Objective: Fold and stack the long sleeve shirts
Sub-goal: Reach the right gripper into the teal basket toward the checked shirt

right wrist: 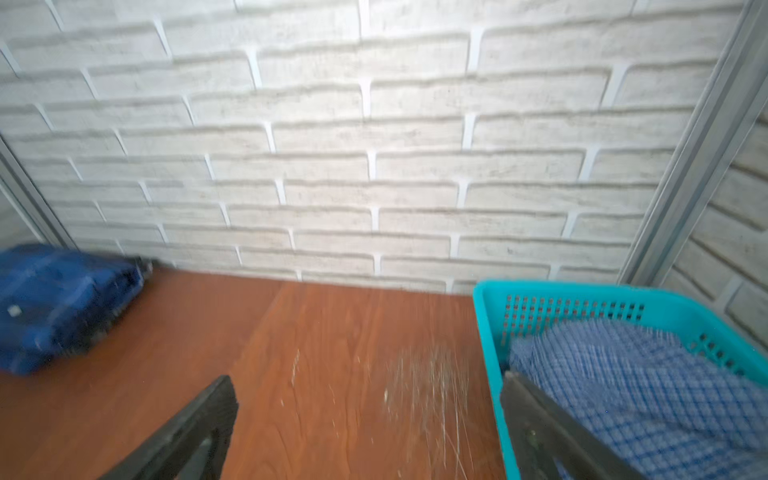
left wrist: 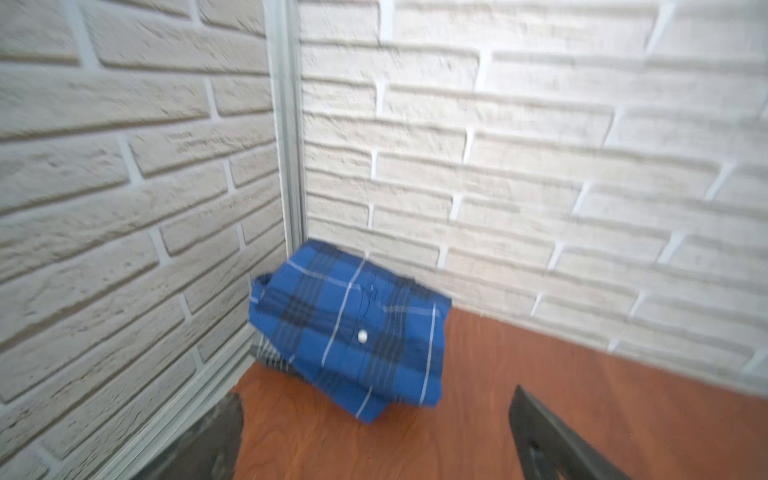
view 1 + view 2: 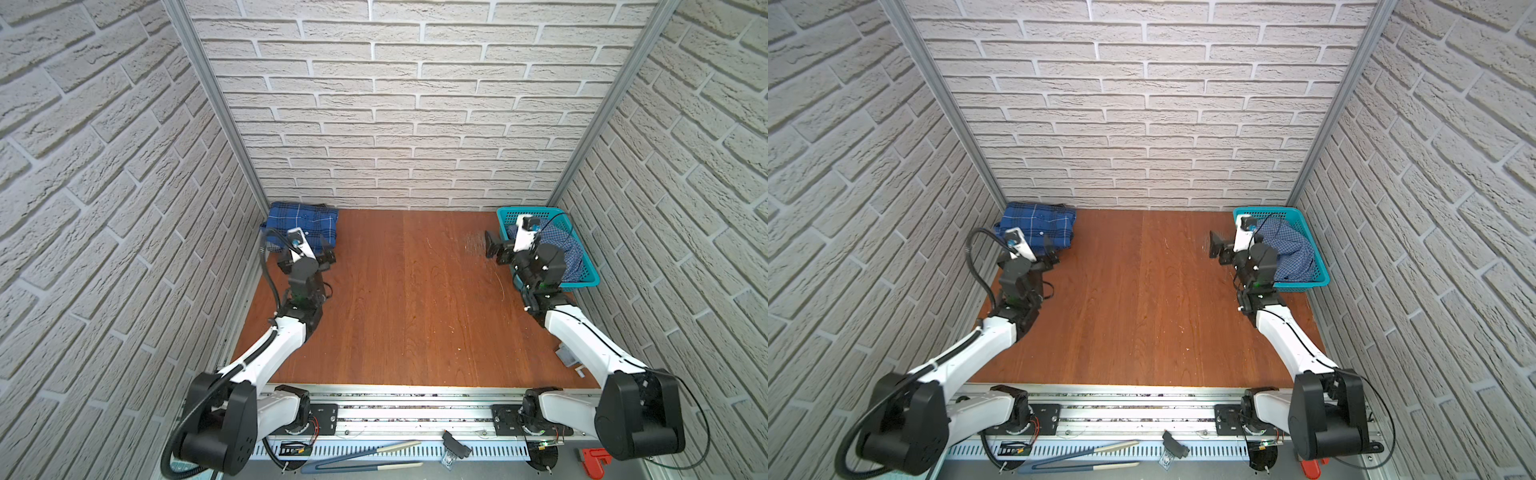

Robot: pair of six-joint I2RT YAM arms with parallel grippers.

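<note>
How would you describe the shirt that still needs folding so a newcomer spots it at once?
Look to the far right corner of the wooden table, where a teal basket stands. The light-blue shirt lies crumpled inside it. Its fine small check sets it apart from the darker plaid shirt, folded in the far left corner.

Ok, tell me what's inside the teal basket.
A crumpled light blue small-check shirt lies heaped in the teal perforated basket. Anything beneath the cloth, and the basket's floor, is covered.
</note>
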